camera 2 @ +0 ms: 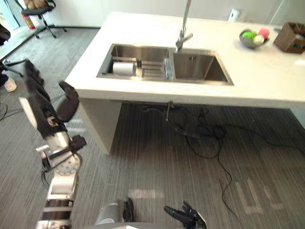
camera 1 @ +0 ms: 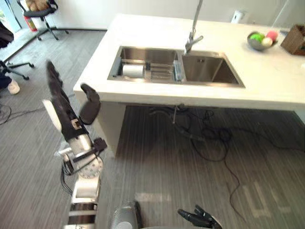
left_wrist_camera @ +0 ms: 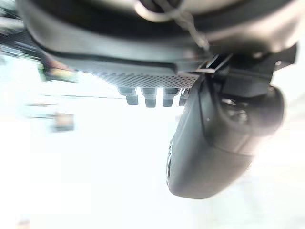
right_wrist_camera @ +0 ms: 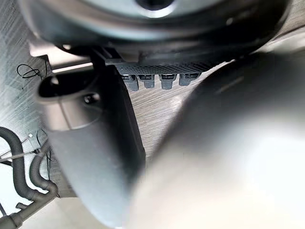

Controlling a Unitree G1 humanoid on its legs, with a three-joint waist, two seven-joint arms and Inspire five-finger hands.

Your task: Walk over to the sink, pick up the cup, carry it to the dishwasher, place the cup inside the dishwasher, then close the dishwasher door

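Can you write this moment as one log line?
stage: facing sink, cup not picked up | cup: lying in left basin | left hand: raised, open, empty | right hand: low, open, empty

Grey striped floor (camera 1: 167,157), white counter (camera 1: 267,81), office chair (camera 1: 40,13) beyond.

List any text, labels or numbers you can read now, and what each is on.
None can be read.
The cup in the sink: no legible print.
The small white object at the counter's back: too small to tell.
The pale marks on the floor: too blurred to read.
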